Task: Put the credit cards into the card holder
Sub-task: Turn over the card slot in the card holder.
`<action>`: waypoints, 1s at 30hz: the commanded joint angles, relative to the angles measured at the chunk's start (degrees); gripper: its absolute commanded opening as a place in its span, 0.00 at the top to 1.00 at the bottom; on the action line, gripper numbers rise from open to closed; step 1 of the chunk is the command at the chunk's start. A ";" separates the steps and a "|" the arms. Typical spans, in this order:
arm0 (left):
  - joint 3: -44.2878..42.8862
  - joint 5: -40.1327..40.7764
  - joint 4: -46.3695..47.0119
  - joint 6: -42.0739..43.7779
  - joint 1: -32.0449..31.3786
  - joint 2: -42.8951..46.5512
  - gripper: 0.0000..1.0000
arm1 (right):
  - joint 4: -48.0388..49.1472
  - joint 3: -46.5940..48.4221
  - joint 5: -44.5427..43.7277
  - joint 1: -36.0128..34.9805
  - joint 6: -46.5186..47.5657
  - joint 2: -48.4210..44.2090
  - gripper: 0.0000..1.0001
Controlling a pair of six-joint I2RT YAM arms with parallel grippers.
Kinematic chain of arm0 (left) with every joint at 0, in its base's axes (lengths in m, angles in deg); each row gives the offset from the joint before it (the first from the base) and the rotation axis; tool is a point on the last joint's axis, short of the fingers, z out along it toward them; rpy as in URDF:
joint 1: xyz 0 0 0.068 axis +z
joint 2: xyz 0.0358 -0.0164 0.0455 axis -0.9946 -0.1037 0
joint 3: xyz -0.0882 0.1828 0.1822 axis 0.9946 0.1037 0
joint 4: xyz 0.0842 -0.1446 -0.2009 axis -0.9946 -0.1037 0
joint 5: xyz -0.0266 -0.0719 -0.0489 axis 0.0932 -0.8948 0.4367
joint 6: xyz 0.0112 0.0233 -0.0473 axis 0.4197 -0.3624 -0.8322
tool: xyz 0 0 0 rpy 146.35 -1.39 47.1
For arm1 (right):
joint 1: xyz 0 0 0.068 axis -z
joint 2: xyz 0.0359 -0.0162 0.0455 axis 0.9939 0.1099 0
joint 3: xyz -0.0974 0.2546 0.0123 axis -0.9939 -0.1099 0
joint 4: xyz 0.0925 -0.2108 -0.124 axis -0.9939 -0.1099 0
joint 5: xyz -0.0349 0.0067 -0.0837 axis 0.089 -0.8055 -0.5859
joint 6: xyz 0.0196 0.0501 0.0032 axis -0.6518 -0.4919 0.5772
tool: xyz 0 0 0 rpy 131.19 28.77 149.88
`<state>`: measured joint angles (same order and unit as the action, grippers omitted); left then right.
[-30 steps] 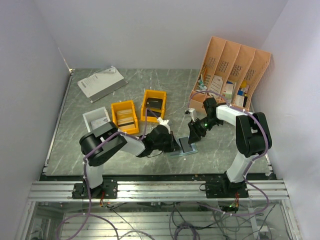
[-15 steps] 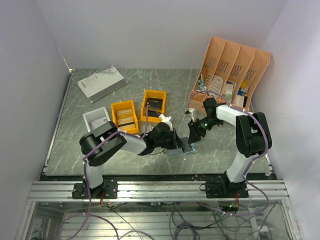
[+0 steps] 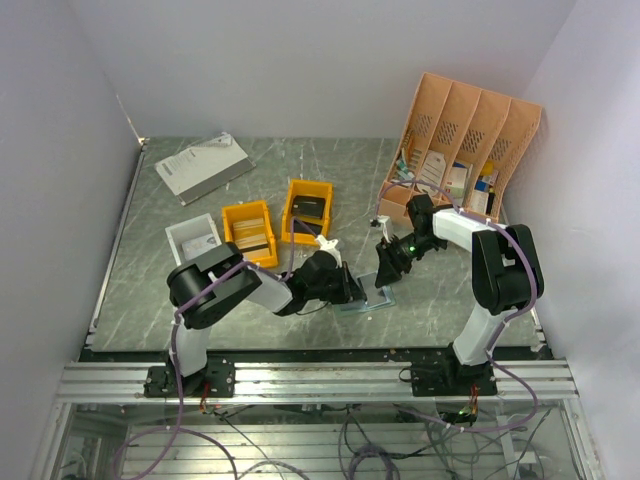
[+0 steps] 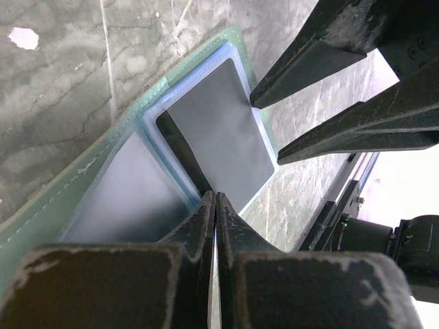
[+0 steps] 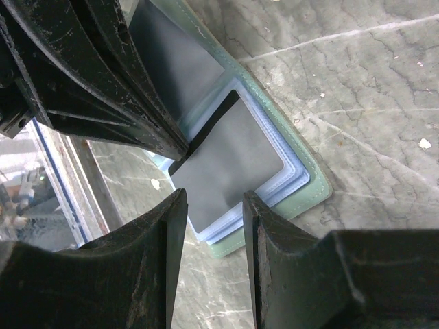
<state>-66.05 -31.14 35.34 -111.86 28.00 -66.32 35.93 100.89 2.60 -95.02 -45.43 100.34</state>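
Grey-green card holder (image 4: 82, 164) lies open, directly under both jaw sets. Left gripper (image 4: 215, 199) jaws pressed together, tips at dark card (image 5: 233, 157) edge. Right gripper (image 5: 214, 197) jaws spread, both tips at one edge of that card.

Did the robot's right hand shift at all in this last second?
No. The right hand sits just as far from the peach organiser as before.

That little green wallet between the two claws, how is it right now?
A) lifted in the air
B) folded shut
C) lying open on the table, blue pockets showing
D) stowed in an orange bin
C: the card holder lies open on the table, light blue pockets up, with the left gripper pinching what looks like a dark card at one pocket.
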 commanded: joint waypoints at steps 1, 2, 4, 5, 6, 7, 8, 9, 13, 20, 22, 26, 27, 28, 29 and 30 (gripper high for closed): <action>2.45 0.35 0.14 0.32 -0.20 -1.12 0.93 | -0.37 1.01 0.85 0.09 0.34 -0.47 0.61; 2.75 0.50 0.10 0.32 -0.20 -0.98 0.93 | -0.18 0.93 0.65 0.15 0.17 -0.52 0.62; 3.00 0.47 -0.03 0.47 -0.20 -0.81 0.93 | 0.02 0.95 0.12 0.09 -0.17 -0.16 0.61; 2.99 0.39 -0.12 0.44 -0.20 -0.92 0.93 | -0.06 0.94 -0.10 0.08 -0.21 -0.01 0.61; 2.99 0.32 -0.08 0.58 -0.24 -1.06 0.93 | 0.09 0.94 -0.48 0.08 -0.28 -0.08 0.61; 2.92 0.30 -0.05 0.47 -0.21 -1.22 0.93 | 0.52 0.76 -0.87 0.13 -0.65 -0.27 0.61; 2.86 0.16 0.02 0.50 -0.20 -1.33 0.93 | 1.02 0.59 -1.51 0.09 -1.10 -0.59 0.61; 2.84 0.16 0.15 0.51 -0.20 -1.56 0.93 | 1.50 0.41 -2.06 0.08 -1.41 -0.89 0.61; 2.64 -0.14 0.71 0.33 -0.20 -2.18 0.93 | 1.86 0.11 -2.63 0.33 -1.66 -1.40 0.60; 2.94 -0.23 0.80 0.37 -0.20 -2.26 0.93 | 0.44 0.58 -1.22 0.26 -0.26 -0.05 0.60; 3.12 -0.15 1.05 0.29 -0.20 -2.25 0.93 | 0.20 0.76 -0.92 -0.25 -0.05 0.05 0.60; 3.41 -0.19 1.57 0.08 -0.18 -2.36 0.93 | -0.91 1.22 0.62 -0.91 1.16 0.40 0.61; 3.50 -0.15 1.59 0.08 -0.19 -2.35 0.93 | -1.37 1.37 1.23 -1.01 1.64 0.39 0.61; 3.59 -0.17 1.62 0.00 -0.20 -2.29 0.93 | -1.54 1.47 1.59 -1.01 1.74 0.41 0.61; 3.68 -0.14 1.72 -0.08 -0.19 -2.22 0.93 | -1.84 1.62 2.01 -1.02 2.03 0.55 0.61; 3.74 -0.08 1.73 -0.02 -0.13 -2.09 0.93 | -2.27 1.79 2.39 -1.03 2.39 0.68 0.61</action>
<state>-63.97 -31.23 39.08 -112.99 28.02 -66.82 35.64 101.09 2.18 -95.64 -45.06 100.36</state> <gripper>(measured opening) 0.076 0.390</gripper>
